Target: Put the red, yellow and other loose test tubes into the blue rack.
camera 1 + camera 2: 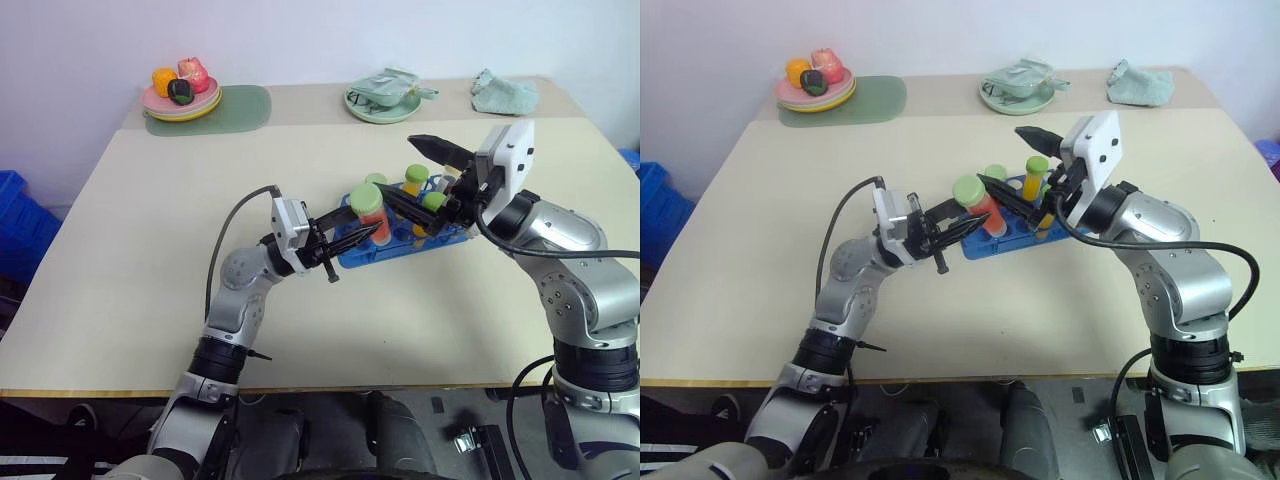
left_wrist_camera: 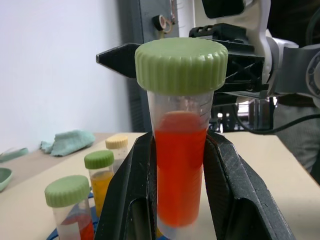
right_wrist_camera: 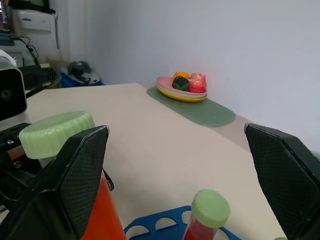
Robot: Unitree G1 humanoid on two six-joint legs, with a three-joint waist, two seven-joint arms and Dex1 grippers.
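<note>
Left gripper (image 1: 368,233) clamped on the red tube (image 2: 179,175), upright, green cap up, over the blue rack (image 1: 352,257). Right gripper (image 1: 417,175) spread wide just beyond the tube; contact with the cap unclear. Four capped tubes apparently seated in the rack.

Bright, even indoor light — soft faint shadows on the table (image 1: 150,260) — slight close-up blur in wrist views.

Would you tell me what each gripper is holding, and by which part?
The left gripper holds the red tube by its lower body, below the green cap. The right gripper is open, holding nothing.
</note>
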